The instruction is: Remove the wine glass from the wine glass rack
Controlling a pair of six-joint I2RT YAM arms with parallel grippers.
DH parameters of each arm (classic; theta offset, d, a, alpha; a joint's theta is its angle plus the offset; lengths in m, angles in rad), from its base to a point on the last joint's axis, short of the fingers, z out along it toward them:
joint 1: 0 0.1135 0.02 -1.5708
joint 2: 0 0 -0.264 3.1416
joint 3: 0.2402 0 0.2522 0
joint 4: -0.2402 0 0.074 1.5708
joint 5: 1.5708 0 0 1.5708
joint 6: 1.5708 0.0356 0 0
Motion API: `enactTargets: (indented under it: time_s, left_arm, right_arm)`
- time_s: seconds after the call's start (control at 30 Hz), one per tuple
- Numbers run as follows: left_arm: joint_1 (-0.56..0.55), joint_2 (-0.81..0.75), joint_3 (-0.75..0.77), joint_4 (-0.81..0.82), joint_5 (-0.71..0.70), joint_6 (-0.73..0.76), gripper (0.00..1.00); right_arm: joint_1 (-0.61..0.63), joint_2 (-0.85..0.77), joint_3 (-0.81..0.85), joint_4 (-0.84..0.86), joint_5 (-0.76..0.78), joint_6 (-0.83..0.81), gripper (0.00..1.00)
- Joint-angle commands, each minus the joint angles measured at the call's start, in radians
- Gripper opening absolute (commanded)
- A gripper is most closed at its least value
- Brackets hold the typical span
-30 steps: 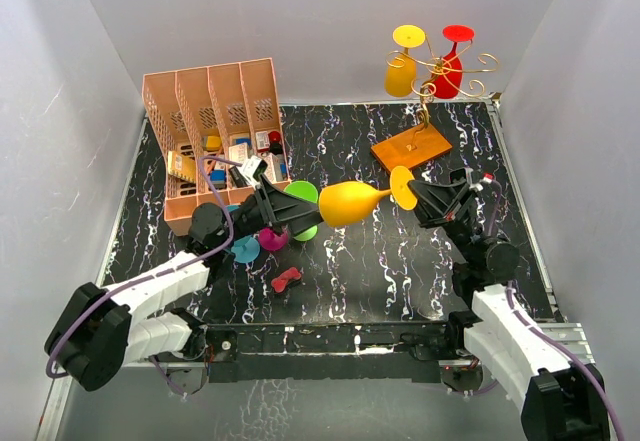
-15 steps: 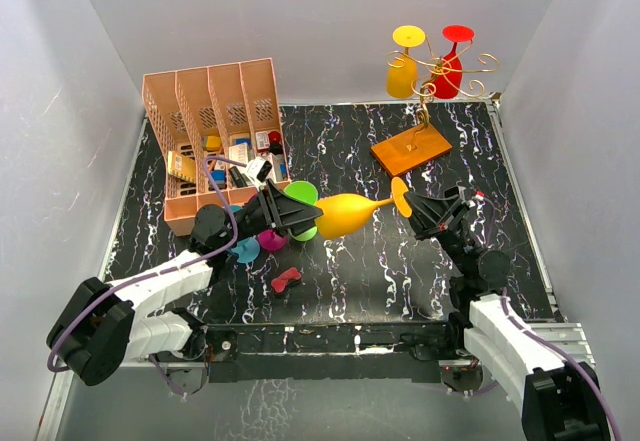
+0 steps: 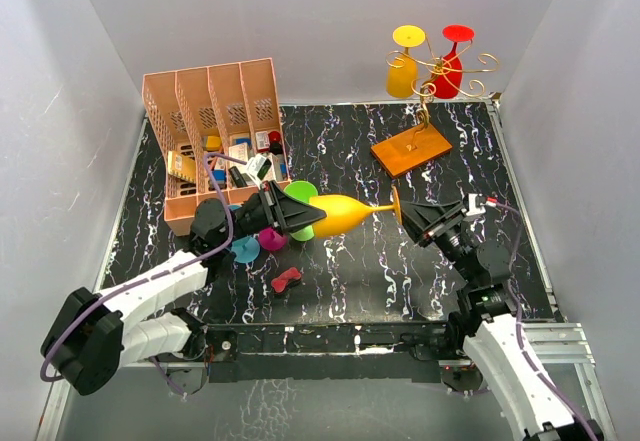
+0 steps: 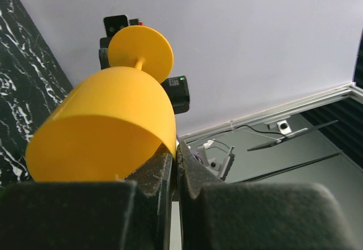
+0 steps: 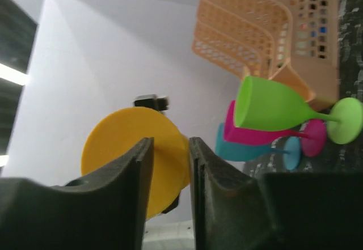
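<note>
Pink slotted file organiser [image 3: 258, 89] is standing on the black marbled surface [image 3: 380, 261], four slots facing up. Small boxes and bottles [image 3: 240, 151] are sitting inside; a yellow packet [image 3: 182, 166] is leaning in a left-hand slot. Just off the organiser's near right corner three plastic goblets are standing upright in a row: green [image 5: 272, 105], magenta [image 5: 249, 132] and teal [image 5: 235, 148]. A small red piece [image 3: 286, 280] is lying nearer still, apart from the organiser.

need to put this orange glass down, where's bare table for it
Free: mid mat between the wooden rack base and the near edge; also the far strip between file organiser and that base. Crowded: left, around the green glass.
</note>
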Motion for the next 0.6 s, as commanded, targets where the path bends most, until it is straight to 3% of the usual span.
enactTargets:
  time_s: [0.0,0.07,0.13,0.23,0.4,0.57]
  left_arm:
    - [-0.012,-0.061,0.056,-0.191,0.012,0.132,0.0]
    - [-0.012,-0.08,0.075,-0.298,0.008,0.183,0.0]
    - [-0.014,-0.096,0.096,-0.416,0.005,0.24,0.0]
    - [-0.027,-0.11,0.157,-0.631,-0.022,0.362,0.0]
    - [-0.062,-0.077,0.311,-0.98,-0.117,0.581,0.0]
    - [-0.123,0.011,0.427,-1.179,-0.218,0.68,0.0]
  right_arm:
    - [0.011,-0.093,0.132,-0.521,0.15,-0.428,0.44]
    - [0.011,-0.12,0.17,-0.716,0.288,-0.496,0.58]
    - [0.011,-0.139,0.217,-0.827,0.428,-0.532,0.63]
    - [0.012,-0.117,0.29,-0.934,0.605,-0.571,0.72]
    - [0.011,0.002,0.402,-1.053,0.821,-0.62,0.98]
    - [0.011,0.108,0.485,-1.134,0.93,-0.578,0.98]
